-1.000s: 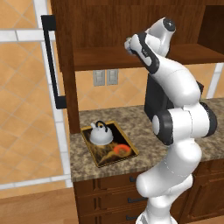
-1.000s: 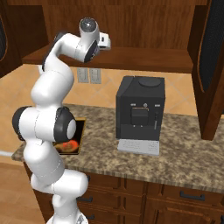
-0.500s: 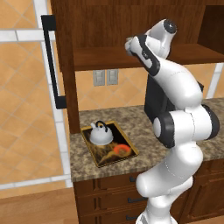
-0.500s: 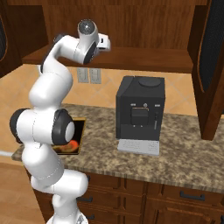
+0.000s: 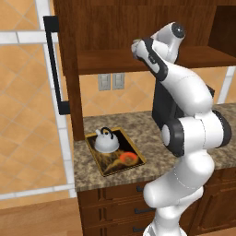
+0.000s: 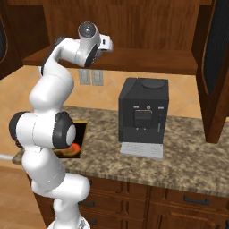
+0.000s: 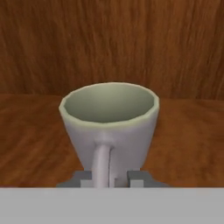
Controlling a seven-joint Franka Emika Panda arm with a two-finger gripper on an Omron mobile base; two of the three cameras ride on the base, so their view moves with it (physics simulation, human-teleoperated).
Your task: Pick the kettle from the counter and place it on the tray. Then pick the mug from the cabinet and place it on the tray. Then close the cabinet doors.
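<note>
step: mug pick; kettle [image 5: 105, 140] on tray [image 5: 134, 151] | mug [image 7: 110, 124] upright on cabinet [image 5: 115, 59] shelf, handle between gripper [image 7: 110, 178] tips | grip: can't tell | next: clamp handle, lift clear

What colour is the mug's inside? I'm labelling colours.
Pale greenish inside the mug, best in the hand view.
</note>
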